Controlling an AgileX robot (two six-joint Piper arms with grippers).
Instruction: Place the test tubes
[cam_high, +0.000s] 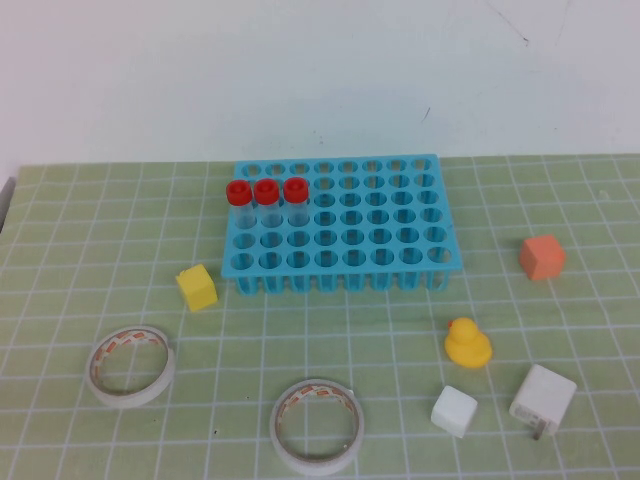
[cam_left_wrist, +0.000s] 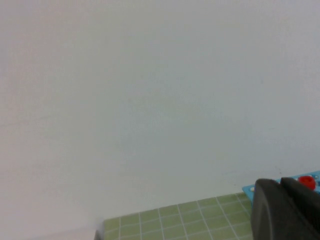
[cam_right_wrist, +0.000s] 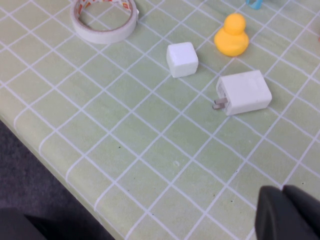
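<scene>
A blue test tube rack stands in the middle of the green grid mat. Three clear tubes with red caps stand upright side by side in its left holes, in the second row from the back. Neither arm shows in the high view. In the left wrist view my left gripper is shut and empty, with a corner of the rack and one red cap just behind its tips. In the right wrist view my right gripper is shut and empty above the mat near the table's front edge.
On the mat lie a yellow cube, two tape rolls, a yellow duck, a white cube, a white charger plug and an orange cube. A white wall stands behind the mat.
</scene>
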